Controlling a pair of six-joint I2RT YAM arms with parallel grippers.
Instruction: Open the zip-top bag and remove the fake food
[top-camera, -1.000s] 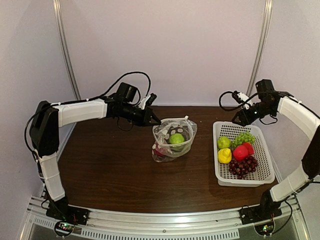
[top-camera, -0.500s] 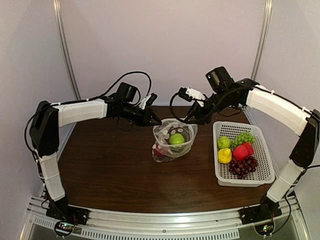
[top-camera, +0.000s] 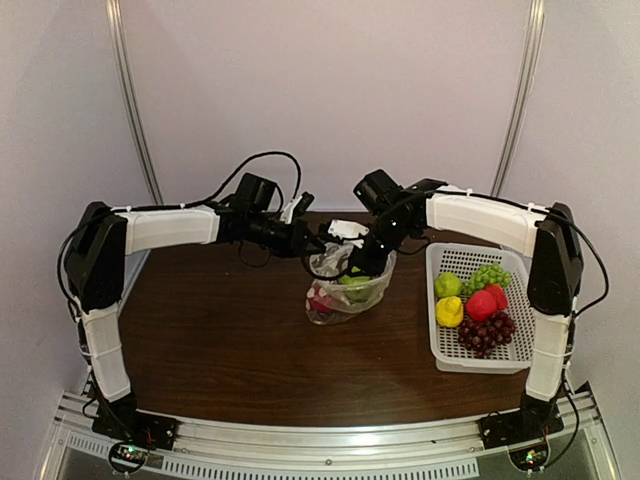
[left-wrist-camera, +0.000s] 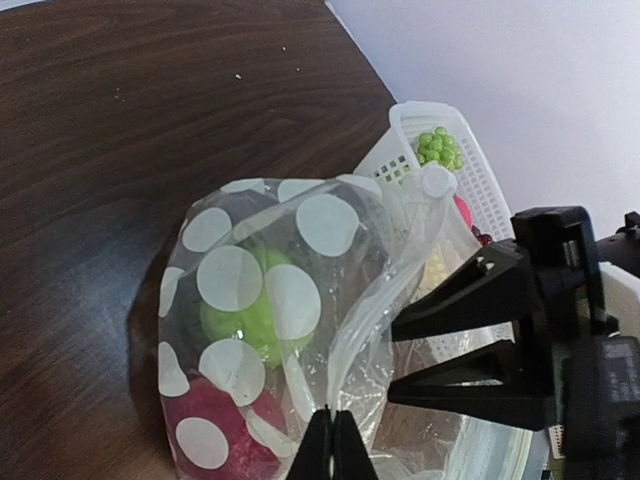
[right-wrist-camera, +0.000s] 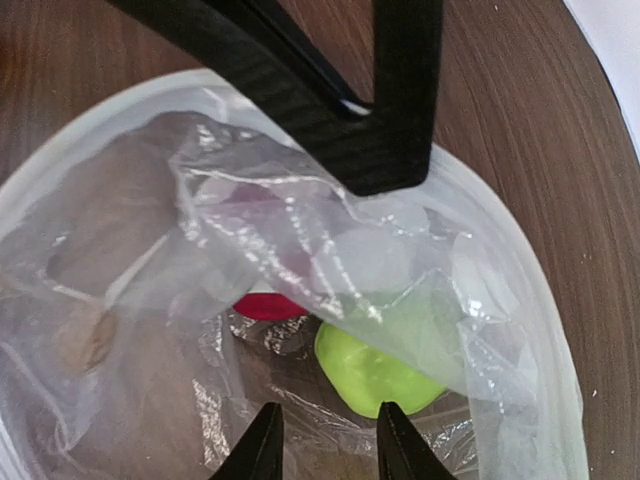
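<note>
**A:** What does the left claw (left-wrist-camera: 333, 445) hold?

**B:** Its two fingers are pressed together on the rim of the zip-top bag (left-wrist-camera: 262, 290), and they hold this clear edge up. The dotted side of the bag hangs just in front of this claw.

**A:** And the right claw (right-wrist-camera: 322, 440)?

**B:** Its fingers stand narrow but apart, with nothing between them. It is at the open mouth of the bag and points into it. It is opposite the left claw and near to it.

**A:** Where is the fake food?

**B:** A green fruit (right-wrist-camera: 375, 375) lies low in the bag, just ahead of the right claw's fingertips. I cannot tell if they touch it. A red fruit (right-wrist-camera: 268, 305) lies a little further ahead, under the plastic. The other fruits (top-camera: 482, 303) are in the white basket (top-camera: 452, 260), well apart on the right of the right claw.

**A:** Does the bag stand on something?

**B:** Yes, its bottom rests on the dark table (top-camera: 220, 330), below both claws.
</note>
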